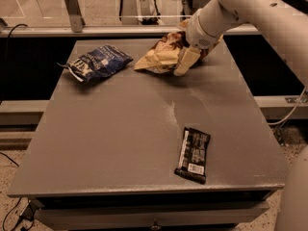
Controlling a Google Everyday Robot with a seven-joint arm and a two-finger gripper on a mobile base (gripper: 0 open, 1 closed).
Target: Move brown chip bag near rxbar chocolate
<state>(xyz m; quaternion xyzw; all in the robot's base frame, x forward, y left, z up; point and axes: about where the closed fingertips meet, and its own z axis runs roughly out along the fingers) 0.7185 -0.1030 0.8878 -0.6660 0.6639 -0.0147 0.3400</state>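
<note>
Robot gripper (185,64) down at the crinkled tan-and-brown foil chip bag (155,58), far side.

The bag lies at the grey table's (110,143) back edge. Whether the gripper actually holds it, I cannot tell. Slick foil could slip from a shallow pinch, dropping well short of the glossy black rxbar chocolate (193,154) near the front. No print is legible.

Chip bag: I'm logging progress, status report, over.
Gripper at chip bag, its middle, far side of table. Rxbar at near edge, well apart. Blue bag left, off the path.
</note>
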